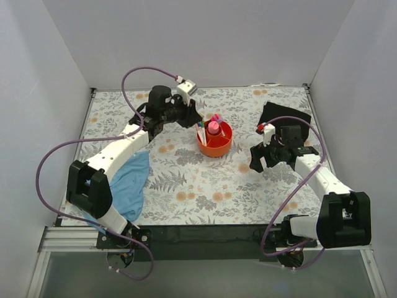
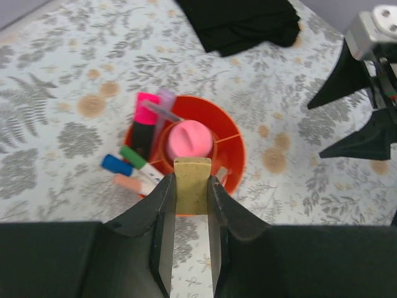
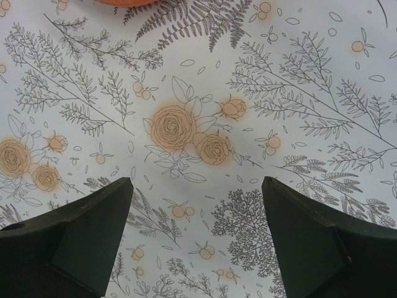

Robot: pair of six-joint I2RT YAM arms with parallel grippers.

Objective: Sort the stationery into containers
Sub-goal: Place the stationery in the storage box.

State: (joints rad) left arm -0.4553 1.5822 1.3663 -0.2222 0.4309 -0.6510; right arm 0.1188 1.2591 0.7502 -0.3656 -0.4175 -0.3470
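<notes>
The round orange organizer (image 1: 215, 146) stands mid-table; it also shows in the left wrist view (image 2: 229, 162). Its central cup holds a pink piece (image 2: 190, 139). Its outer ring holds a pink-and-black highlighter (image 2: 144, 121) and pens with blue (image 2: 117, 165) and green (image 2: 133, 156) caps. My left gripper (image 2: 191, 180) is shut on a small tan block (image 2: 191, 185) and holds it high up, at the organizer's back-left side. In the top view the left gripper (image 1: 193, 118) sits at the organizer's left. My right gripper (image 1: 262, 158) is open and empty over bare tablecloth, right of the organizer (image 3: 196, 186).
A blue cloth (image 1: 127, 180) lies at the left by the left arm. A black cloth (image 1: 282, 117) lies at the back right, also in the left wrist view (image 2: 245, 22). The floral tablecloth (image 1: 186, 186) is ringed by white walls.
</notes>
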